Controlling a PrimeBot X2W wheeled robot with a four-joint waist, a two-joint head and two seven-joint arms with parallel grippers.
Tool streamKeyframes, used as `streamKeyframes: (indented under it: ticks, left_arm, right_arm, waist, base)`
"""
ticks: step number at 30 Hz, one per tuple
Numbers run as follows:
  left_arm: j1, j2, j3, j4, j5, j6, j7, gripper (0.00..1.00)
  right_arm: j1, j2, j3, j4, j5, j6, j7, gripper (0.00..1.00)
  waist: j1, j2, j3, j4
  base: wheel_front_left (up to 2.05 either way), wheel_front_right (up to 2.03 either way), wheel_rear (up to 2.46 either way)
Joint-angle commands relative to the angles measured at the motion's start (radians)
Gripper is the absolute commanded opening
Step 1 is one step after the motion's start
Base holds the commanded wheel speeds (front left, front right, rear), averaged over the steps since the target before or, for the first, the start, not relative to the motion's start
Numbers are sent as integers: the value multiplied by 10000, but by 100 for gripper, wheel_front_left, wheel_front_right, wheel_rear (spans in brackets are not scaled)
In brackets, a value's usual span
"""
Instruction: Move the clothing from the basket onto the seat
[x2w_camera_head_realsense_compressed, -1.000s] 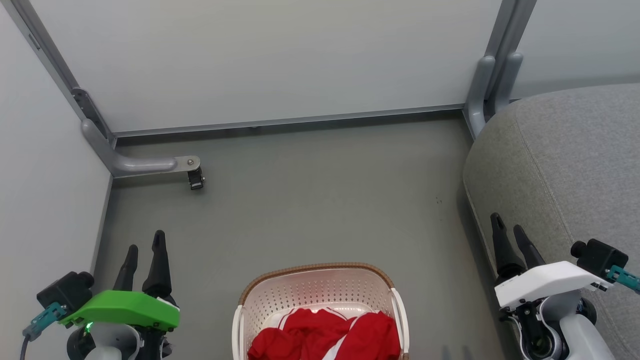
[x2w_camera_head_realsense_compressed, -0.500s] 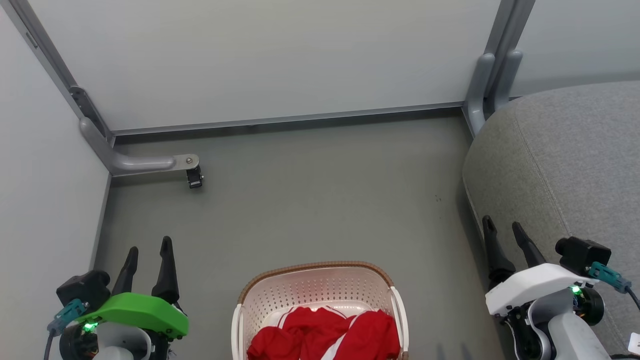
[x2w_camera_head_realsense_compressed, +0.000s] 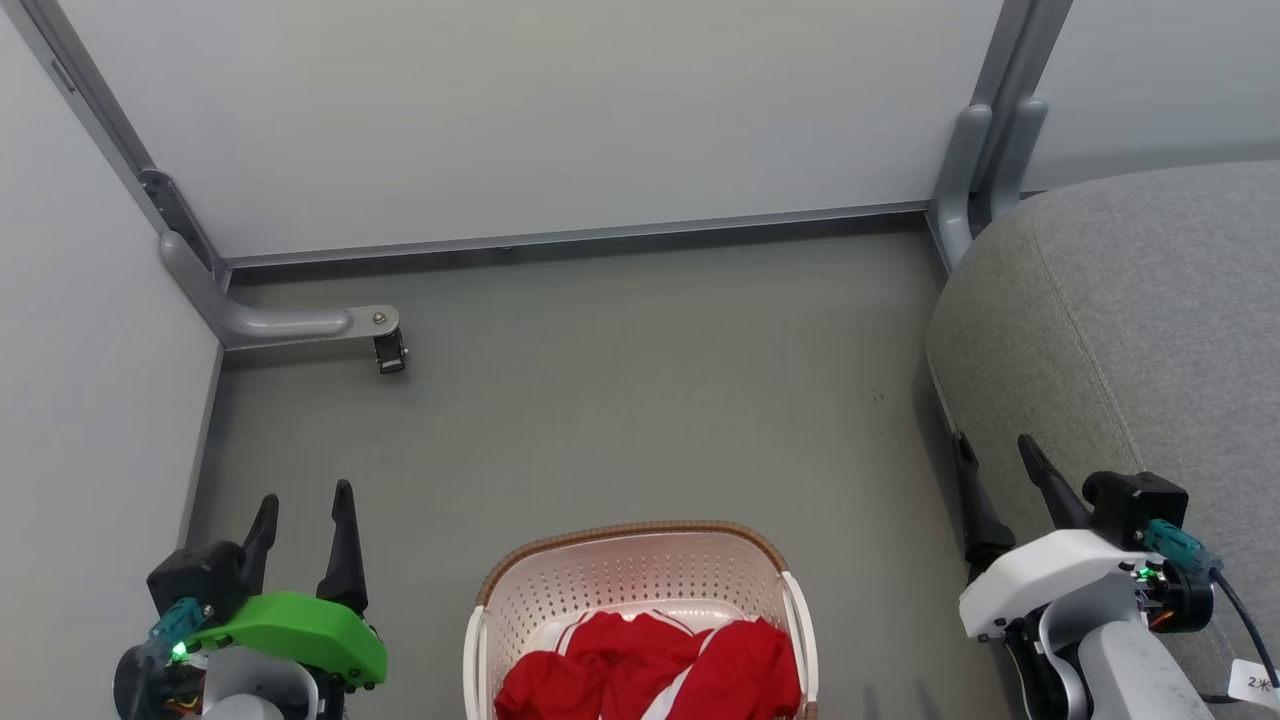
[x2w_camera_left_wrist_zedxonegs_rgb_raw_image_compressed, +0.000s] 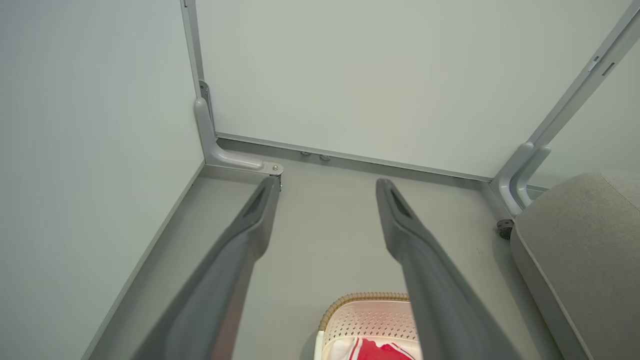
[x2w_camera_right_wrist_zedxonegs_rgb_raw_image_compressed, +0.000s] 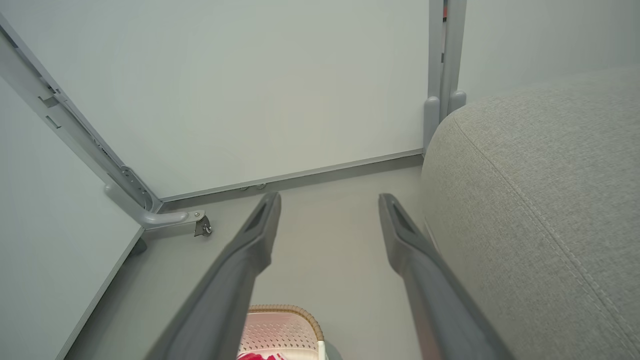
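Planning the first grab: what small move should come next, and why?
Probably lower the right pincer toward the clothing in the basket: it hangs open and empty beside the seat, the left pincer is open too, and the clothing lies untouched.

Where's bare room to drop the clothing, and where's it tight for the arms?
Free: the seat top, bare where visible; the floor between the basket rim and back wall. Tight: clothing heaped in the basket; right gripper close by the seat's edge; left gripper near the left wall.
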Motion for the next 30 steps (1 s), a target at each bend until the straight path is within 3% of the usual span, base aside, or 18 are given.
streamKeyframes:
  ticks: [1, 30]
  left_arm:
    - [-18, 113, -23, -12, 319, 75, -98, 100]
    - [161, -125, 169, 62, 2539, 92, -708, 100]
  right_arm:
    - [-175, -37, 19, -2, -310, 3, -115, 100]
    - [-176, -36, -111, 247, -2654, 2, -724, 100]
  waist:
    - [0, -1, -22, 4]
    - [0, -1, 37, 29]
  base:
    - [0, 0, 0]
    - [0, 0, 0]
